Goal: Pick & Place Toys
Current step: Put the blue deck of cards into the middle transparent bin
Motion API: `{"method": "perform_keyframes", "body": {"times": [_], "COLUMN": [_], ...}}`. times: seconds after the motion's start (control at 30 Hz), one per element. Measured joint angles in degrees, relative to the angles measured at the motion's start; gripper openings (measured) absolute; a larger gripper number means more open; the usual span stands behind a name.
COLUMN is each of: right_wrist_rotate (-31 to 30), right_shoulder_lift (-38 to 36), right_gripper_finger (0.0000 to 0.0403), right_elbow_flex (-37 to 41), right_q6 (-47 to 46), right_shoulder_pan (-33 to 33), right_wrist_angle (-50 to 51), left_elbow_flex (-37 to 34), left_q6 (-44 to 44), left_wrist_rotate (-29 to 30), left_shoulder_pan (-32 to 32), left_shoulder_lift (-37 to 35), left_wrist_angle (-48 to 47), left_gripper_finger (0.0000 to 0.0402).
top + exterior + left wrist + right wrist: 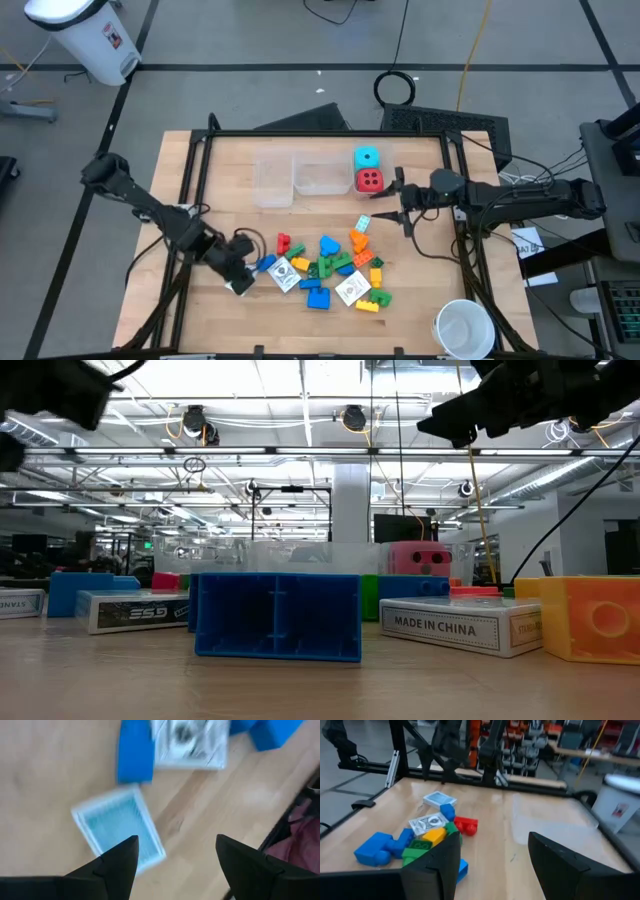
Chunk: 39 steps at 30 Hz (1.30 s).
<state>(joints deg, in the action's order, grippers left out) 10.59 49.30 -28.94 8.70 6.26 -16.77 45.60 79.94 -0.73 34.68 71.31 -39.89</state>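
Blue brick (277,616) nearest; bare wood fronts it.

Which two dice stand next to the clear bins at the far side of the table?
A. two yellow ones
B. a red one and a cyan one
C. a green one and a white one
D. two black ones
B: in the high view a cyan die and a red die with dark dots stand one behind the other, right beside the clear bins.
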Motion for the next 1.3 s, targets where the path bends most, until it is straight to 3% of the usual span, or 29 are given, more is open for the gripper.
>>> {"method": "perform_keyframes", "body": {"times": [0.23,0.33,0.5,0.7,0.97,1.17,1.3], "right_wrist_rotate": [0.03,0.15,0.18,0.19,0.19,0.17,0.14], "right_shoulder_lift": [-0.02,0.02,-0.02,-0.02,-0.02,0.00,0.00], "right_gripper_finger": [0.0201,0.0201,0.0201,0.0201,0.0201,0.0201,0.0201], "right_elbow_flex": [1.03,1.28,1.28,1.28,1.28,1.28,1.28], "right_q6": [2.52,2.50,2.00,1.86,1.86,1.85,1.85], "right_shoulder_pan": [0.00,0.00,0.00,0.00,0.00,0.00,0.00], "right_wrist_angle": [-1.70,-1.67,-1.82,-1.80,-1.77,-1.64,-1.37], "left_elbow_flex": [-0.01,-1.23,-3.40,-3.38,-3.16,-3.03,-3.14], "left_q6": [16.76,18.78,15.10,6.75,4.28,3.22,0.47], "left_wrist_rotate": [-3.45,-5.74,-2.84,-0.61,-0.31,-0.01,-0.54], "left_shoulder_pan": [1.46,0.49,0.37,0.34,0.35,0.32,0.32], "left_shoulder_lift": [2.73,4.33,6.91,11.23,14.77,16.90,17.46], "left_wrist_angle": [-6.80,-7.49,-0.27,0.34,1.63,4.71,5.43], "left_gripper_finger": [0.0271,0.0272,0.0287,0.0330,0.0385,0.0376,0.0338]}}
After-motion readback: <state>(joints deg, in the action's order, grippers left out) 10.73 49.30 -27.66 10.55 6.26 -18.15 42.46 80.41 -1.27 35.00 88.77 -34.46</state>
